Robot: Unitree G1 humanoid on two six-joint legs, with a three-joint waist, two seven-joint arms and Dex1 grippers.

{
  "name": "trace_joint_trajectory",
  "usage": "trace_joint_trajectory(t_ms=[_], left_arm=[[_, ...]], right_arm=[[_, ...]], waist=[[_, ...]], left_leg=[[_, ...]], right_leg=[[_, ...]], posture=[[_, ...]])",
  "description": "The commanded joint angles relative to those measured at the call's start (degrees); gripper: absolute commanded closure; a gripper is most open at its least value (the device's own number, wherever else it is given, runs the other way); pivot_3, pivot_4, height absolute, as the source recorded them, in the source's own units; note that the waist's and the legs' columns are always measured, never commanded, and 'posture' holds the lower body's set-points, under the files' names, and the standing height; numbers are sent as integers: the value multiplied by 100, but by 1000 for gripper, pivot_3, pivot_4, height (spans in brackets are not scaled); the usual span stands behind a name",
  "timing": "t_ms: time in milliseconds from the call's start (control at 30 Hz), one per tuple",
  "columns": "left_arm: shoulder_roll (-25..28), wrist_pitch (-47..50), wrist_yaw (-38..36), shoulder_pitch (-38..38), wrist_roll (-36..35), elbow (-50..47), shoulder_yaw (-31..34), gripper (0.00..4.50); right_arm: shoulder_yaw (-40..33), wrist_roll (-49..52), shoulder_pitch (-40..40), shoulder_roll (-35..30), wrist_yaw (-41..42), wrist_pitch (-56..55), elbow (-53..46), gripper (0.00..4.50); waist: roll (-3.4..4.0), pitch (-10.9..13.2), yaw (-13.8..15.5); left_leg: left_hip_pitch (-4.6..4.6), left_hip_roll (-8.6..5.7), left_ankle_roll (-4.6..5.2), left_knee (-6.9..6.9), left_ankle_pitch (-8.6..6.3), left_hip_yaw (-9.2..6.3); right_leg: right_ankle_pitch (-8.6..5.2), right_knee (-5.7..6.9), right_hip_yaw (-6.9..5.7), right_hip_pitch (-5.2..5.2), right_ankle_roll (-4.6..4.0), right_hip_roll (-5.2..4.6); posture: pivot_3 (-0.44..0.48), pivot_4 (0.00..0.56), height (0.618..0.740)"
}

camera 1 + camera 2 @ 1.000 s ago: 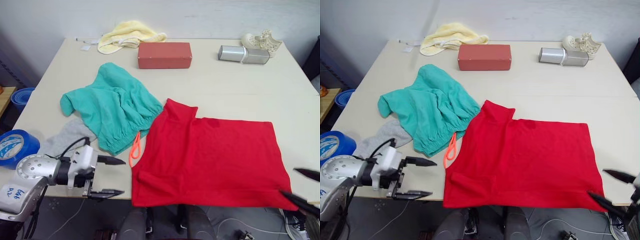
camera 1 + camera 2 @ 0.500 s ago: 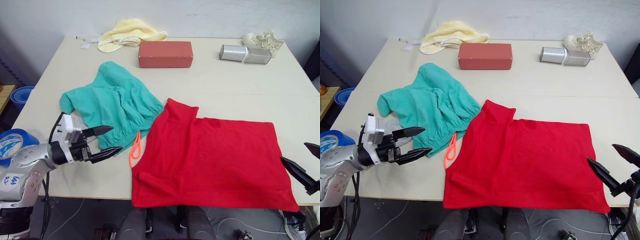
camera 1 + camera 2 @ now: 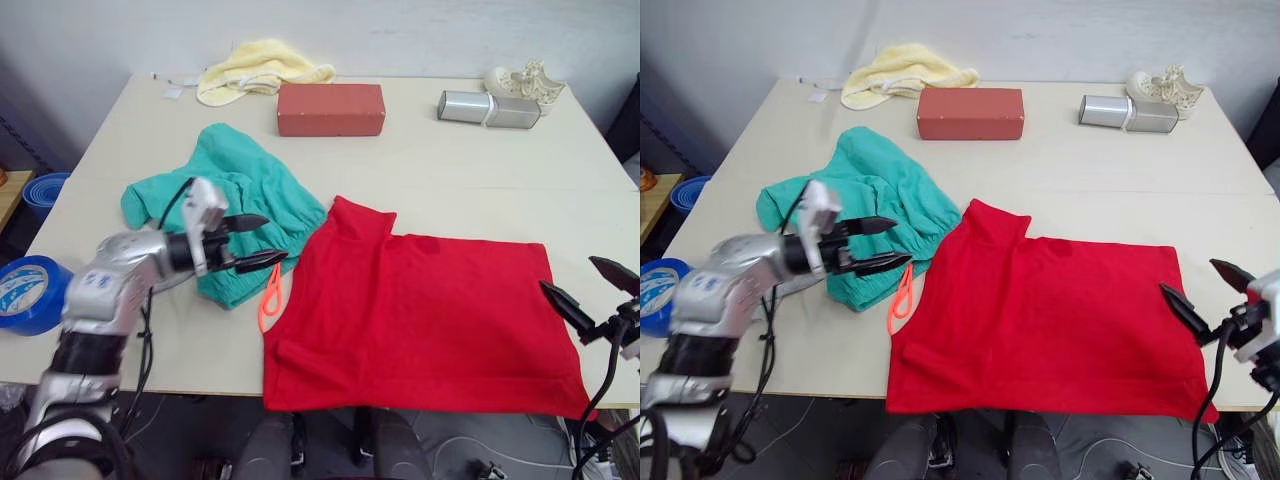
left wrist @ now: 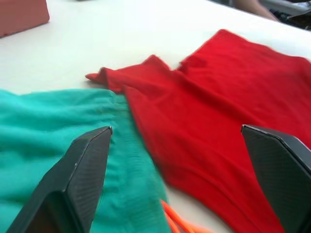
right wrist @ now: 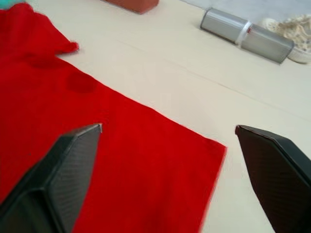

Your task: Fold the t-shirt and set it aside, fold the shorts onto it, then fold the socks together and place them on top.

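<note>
The left end effector (image 3: 255, 242) hovers with fingers spread wide over the teal shorts (image 3: 225, 205), holding nothing. The right end effector (image 3: 1198, 292), equally agape and empty, hangs at the red t-shirt's (image 3: 420, 315) edge near the table's (image 3: 450, 160) right side. The t-shirt lies flat along the front edge, its hem overhanging slightly; the shorts sit bunched at the middle of the table's left side, orange drawstring (image 3: 270, 297) trailing. The left arm hides the grey socks (image 3: 795, 285) almost entirely.
</note>
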Motion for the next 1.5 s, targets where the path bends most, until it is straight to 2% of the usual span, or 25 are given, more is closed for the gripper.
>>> trace_joint_trajectory(t_ms=[33, 233, 567, 667, 900, 1000, 1233, 1333, 1400, 1500], left_arm=[[-374, -176, 86, -604, 466, 731, -287, 28], [-1178, -622, 387, -1709, 1165, 2487, -500, 28], [-2019, -1315, 669, -2898, 1576, 5003, -130, 28], [-2220, -1598, 812, -3143, 1754, 5568, -73, 28], [-2536, -1947, 803, -3394, 2145, 6135, -68, 28], [-2601, -2027, 872, -3434, 2241, 6232, 9, 640], [-2615, -2072, 879, -3424, 2363, 6306, 156, 2939], [-2603, -2133, 901, -3384, 2379, 6294, 230, 3941], [-2593, -2223, 903, -3336, 2376, 6266, 302, 4500], [-2573, -2622, 894, -3271, 2302, 6180, 451, 4500]], right_arm=[[151, -152, -332, -243, -57, 65, 432, 0], [664, -379, -1054, -692, 94, 556, 1408, 0], [1407, -677, -2416, -1205, 499, 1170, 2986, 0], [1649, -873, -2909, -1270, 466, 1239, 3492, 0], [2182, -1149, -3755, -1097, 706, 1382, 4231, 0], [2376, -1288, -4088, -924, 715, 1296, 4561, 0], [2666, -1551, -4588, -646, 706, 1069, 5126, 0], [2677, -1600, -4684, -576, 645, 1008, 5251, 612], [2648, -1639, -4778, -533, 540, 863, 5370, 1283], [2601, -1700, -4868, -516, 393, 598, 5528, 2366]], waist=[[-3, 2, -4], [-22, 14, -27], [-43, 27, -113], [-44, 27, -133], [-45, 28, -144], [-45, 28, -157], [-45, 28, -160], [-45, 28, -160], [-45, 28, -161], [-45, 28, -174]], left_leg=[[1, 1, 3, 1, 2, 0], [-8, 9, 8, 17, 17, 0], [-19, 9, 8, 48, 15, -8], [-88, 2, 15, 76, 21, -9], [-94, -2, 15, 76, 25, -6], [-94, -4, 17, 80, 26, -5], [-94, -4, 14, 81, 27, -5], [-95, -4, 14, 81, 27, -5], [-94, -4, 14, 82, 27, -5], [-93, -4, 13, 84, 28, -5]], right_leg=[[0, 1, 1, 0, 0, 0], [-1, 16, 1, -2, -1, 14], [0, 35, -3, -14, 1, -9], [4, 65, -3, -83, 7, -18], [6, 63, -11, -88, 8, -15], [8, 64, -14, -88, 11, -17], [8, 70, -12, -90, 11, -17], [8, 69, -13, -89, 11, -17], [8, 70, -15, -89, 11, -17], [8, 75, -14, -89, 11, -18]], posture=[[0, 150, 740], [0, 150, 740], [0, 150, 740], [0, 150, 740], [0, 150, 740], [0, 150, 740], [0, 150, 740], [0, 150, 740], [0, 150, 740], [0, 150, 740]])
